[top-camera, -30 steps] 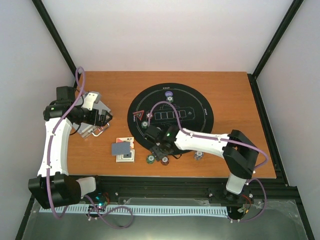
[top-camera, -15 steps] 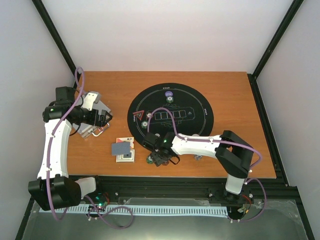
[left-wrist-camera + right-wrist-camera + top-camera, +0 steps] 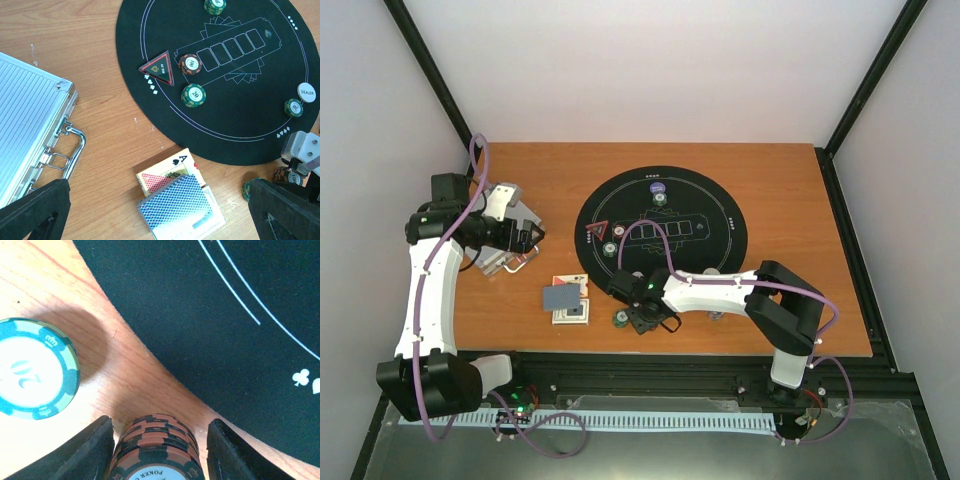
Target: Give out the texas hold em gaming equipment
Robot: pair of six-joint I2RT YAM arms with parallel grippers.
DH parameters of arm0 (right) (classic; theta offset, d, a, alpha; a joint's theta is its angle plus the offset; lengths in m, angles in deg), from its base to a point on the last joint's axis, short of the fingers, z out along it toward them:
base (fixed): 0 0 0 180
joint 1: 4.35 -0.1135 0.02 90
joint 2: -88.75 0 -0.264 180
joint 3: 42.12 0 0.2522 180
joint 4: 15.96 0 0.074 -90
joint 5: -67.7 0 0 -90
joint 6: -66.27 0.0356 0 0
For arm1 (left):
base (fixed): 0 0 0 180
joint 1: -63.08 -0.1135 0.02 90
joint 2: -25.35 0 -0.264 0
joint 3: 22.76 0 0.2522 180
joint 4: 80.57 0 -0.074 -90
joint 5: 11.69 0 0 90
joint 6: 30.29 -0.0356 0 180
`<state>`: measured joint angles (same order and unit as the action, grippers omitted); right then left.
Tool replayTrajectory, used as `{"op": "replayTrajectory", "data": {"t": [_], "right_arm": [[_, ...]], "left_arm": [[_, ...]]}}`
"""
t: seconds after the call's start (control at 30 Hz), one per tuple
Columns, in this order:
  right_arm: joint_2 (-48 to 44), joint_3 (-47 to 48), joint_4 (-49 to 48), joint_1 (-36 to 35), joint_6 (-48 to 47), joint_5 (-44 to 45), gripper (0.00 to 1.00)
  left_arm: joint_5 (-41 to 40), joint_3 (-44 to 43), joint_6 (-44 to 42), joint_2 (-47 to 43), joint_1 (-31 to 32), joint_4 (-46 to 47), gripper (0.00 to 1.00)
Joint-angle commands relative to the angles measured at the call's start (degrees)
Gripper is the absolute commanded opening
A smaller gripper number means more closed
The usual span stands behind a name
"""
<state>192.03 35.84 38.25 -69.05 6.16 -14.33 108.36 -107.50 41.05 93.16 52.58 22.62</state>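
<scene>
Our right claw (image 3: 159, 462) stands partly open, straddling a short stack of brown chips (image 3: 157, 437). One finger (image 3: 85, 452) sits hard against the stack's side. The other shows a sliver of wood between itself and the chips, so we judge nothing is clamped yet. The stack rests on the tabletop (image 3: 35, 285), just off the curved rim of the black mat (image 3: 225, 315). A short stack of green chips stands on the wood nearby, clear of both the brown stack and the fingers.

Our left claw (image 3: 160, 212) hangs spread wide and holds nothing. Below it is the pile of playing cards (image 3: 180, 210), some face up and some back up. The pile lies on the wood between the silver case (image 3: 25, 125) and the mat.

We judge the job partway done. Several pieces already sit on the mat:
- a brown chip (image 3: 190, 63) beside the all-in marker (image 3: 159, 68)
- a green 20 chip (image 3: 193, 95)
- another green chip (image 3: 293, 107) beside the dealer button (image 3: 306, 92)
- one more chip (image 3: 215, 5) at the far rim

The brown stack, the loose green stack and all the cards are not yet placed, and the five printed card outlines are bare.
</scene>
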Motion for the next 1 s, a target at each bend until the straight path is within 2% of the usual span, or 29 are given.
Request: {"op": "replayTrajectory", "data": {"t": [0.0, 0.43, 0.7, 0.97], "right_arm": [[-0.6, -0.2, -0.3, -0.5, 0.5, 0.6, 0.5], [-1.8, 1.8, 2.3, -0.6, -0.3, 1.0, 0.32], [-3.1, 4.3, 5.3, -0.6, -0.9, 1.8, 0.32], [-1.9, 1.8, 3.2, -0.6, -0.3, 0.4, 0.32]], "left_arm": [[0.6, -0.6, -0.2, -0.6, -0.4, -0.5, 1.0], [1.2, -0.1, -0.1, -0.5, -0.5, -0.6, 1.0], [1.1, 0.4, -0.5, 0.1, -0.4, -0.5, 1.0], [1.2, 0.4, -0.6, 0.0, -0.5, -0.4, 1.0]]}}
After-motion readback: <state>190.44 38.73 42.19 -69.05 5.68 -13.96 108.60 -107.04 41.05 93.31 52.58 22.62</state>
